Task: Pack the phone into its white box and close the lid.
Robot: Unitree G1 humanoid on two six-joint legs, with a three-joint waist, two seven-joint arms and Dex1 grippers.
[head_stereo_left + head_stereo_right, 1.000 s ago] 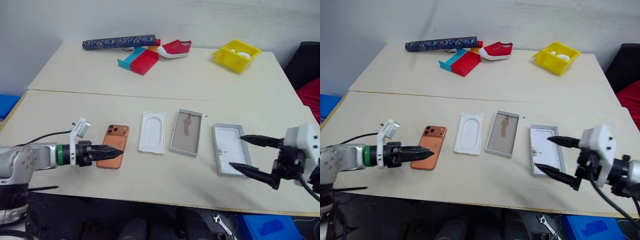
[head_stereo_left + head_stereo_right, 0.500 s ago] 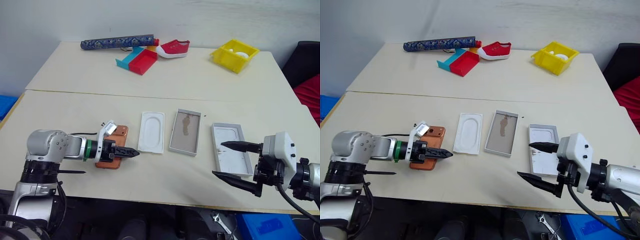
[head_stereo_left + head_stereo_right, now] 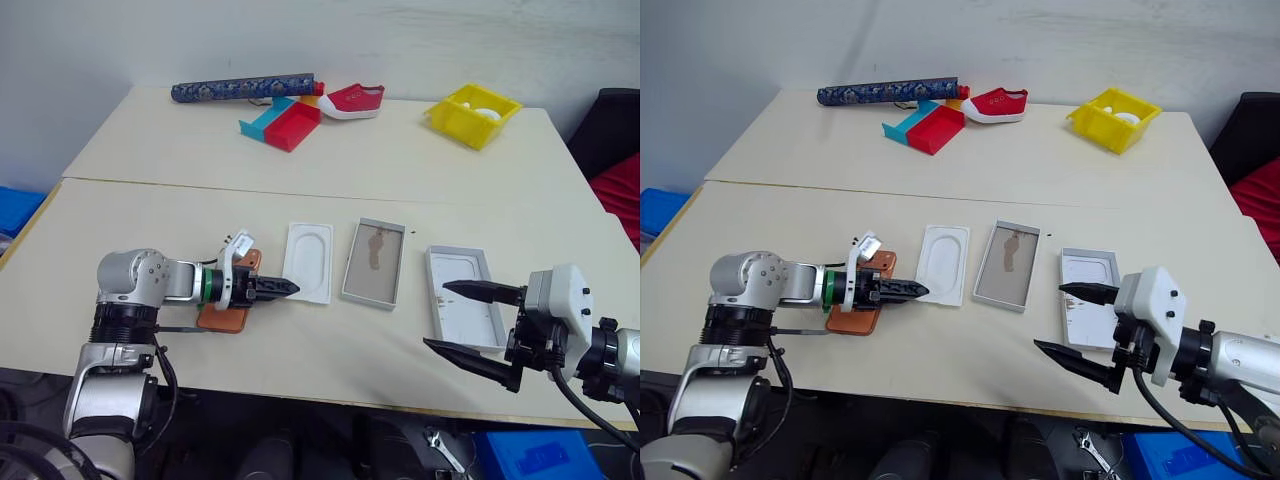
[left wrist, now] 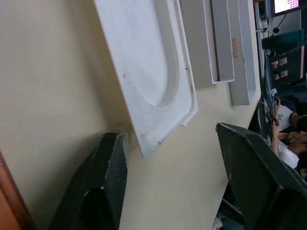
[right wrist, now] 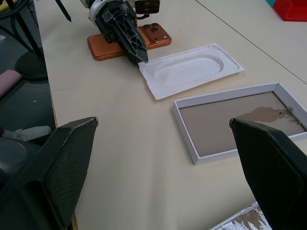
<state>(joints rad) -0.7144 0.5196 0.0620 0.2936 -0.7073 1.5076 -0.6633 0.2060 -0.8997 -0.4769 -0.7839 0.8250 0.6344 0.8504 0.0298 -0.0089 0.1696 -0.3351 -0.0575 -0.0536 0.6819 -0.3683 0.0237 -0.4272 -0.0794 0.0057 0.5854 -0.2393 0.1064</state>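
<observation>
**Phone unpacked, box and lid both open**

The phone (image 3: pixel 228 305) lies flat on the table, behind the left gripper (image 3: pixel 283 289), whose fingers stand apart with nothing between them, tips at the corner of the white insert (image 3: pixel 308 262). Beyond the insert sits the white box (image 3: pixel 374 263), empty. The lid (image 3: pixel 464 296) rests by the right gripper (image 3: pixel 462 320), fingers spread wide. Packing and closing both appear undone.
</observation>
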